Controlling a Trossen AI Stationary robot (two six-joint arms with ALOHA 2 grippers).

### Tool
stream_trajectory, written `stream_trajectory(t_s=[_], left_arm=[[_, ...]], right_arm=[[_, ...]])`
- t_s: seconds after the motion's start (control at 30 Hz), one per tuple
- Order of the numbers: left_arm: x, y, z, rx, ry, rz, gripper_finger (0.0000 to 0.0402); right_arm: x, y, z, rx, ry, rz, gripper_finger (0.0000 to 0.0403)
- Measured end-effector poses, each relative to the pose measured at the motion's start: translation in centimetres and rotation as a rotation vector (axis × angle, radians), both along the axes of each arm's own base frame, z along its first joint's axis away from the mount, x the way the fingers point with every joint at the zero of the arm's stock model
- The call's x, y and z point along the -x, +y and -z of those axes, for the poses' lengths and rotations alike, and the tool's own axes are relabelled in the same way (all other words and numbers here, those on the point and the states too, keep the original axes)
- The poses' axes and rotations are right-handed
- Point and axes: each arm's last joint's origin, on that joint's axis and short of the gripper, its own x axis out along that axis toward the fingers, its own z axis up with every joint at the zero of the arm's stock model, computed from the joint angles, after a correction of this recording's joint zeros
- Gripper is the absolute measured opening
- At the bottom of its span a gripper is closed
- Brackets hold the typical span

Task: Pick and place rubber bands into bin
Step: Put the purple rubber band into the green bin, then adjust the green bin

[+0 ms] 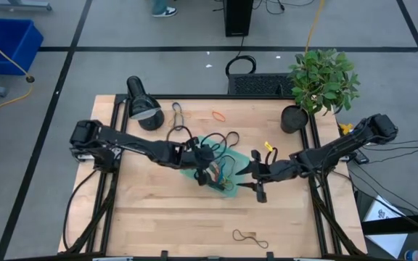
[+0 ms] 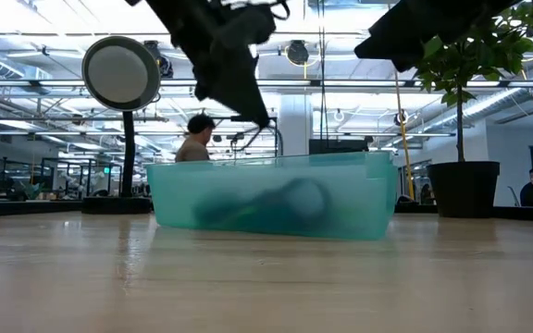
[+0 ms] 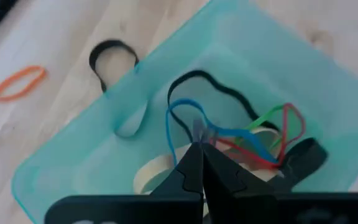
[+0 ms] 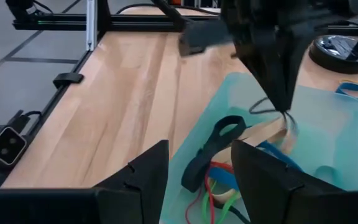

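Note:
The teal bin [image 1: 227,187] stands mid-table and holds several rubber bands [image 3: 272,134] in black, blue, red, green and tan. My left gripper [image 3: 199,149] is shut above the bin's inside, fingers slanting down, with a thin dark grey band [image 3: 171,121] looping from its tips. My right gripper [image 4: 197,180] stands open at the bin's right side with nothing between its fingers. Loose bands lie on the wood: an orange one [image 1: 218,114], black ones [image 1: 228,138] behind the bin, and a dark one [image 1: 249,237] near the front edge. My left gripper pinches a thin rubber band at its fingertips [image 4: 284,111]; the fingers come from above, slanting down from the table's left. The band's loop [image 3: 188,104] hangs slack below the tips, over the bands lying in the bin. Whether it rests on them I cannot tell.
A black lamp [image 1: 142,101] stands at the far left of the table and a potted plant [image 1: 321,80] at the far right. A blue crate [image 1: 9,43] sits on the floor beyond. Bare wood lies at the table's near side. People show in the room behind [image 2: 195,139].

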Motion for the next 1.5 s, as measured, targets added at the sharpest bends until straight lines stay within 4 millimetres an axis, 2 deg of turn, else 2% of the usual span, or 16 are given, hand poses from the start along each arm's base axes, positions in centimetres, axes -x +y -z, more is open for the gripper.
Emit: stream_trajectory(t_s=[0.27, 0.47, 1.07, 1.17, 1.37, 1.5], left_arm=[[-0.5, 0.6, 2.7, 0.002, 0.116, -0.004, 0.0003], [-0.8, 0.7, 4.3, 0.024, 0.168, -0.003, 0.0021], [-0.8, 0.6, 4.3, 0.079, 0.172, 0.016, 0.0032], [-0.8, 0.5, 4.3, 0.085, 0.178, 0.044, 0.0064], [-0.8, 0.6, 4.3, 0.065, 0.187, 0.072, 0.0164], [-0.2, 0.7, 2.4, 0.048, 0.156, 0.136, 0.0208]], right_arm=[[0.1, 0.1, 0.0, 0.003, -0.005, 0.034, 0.0169], [0.1, 0.1, 0.1, 0.002, 0.001, 0.048, 0.0169], [0.1, 0.1, 0.1, 0.004, 0.001, 0.047, 0.0169], [0.1, 0.1, 0.1, 0.005, 0.001, 0.047, 0.0169], [0.1, 0.0, 0.1, 0.005, 0.001, 0.047, 0.0169], [0.1, 0.0, 0.1, 0.005, 0.001, 0.048, 0.0169]])
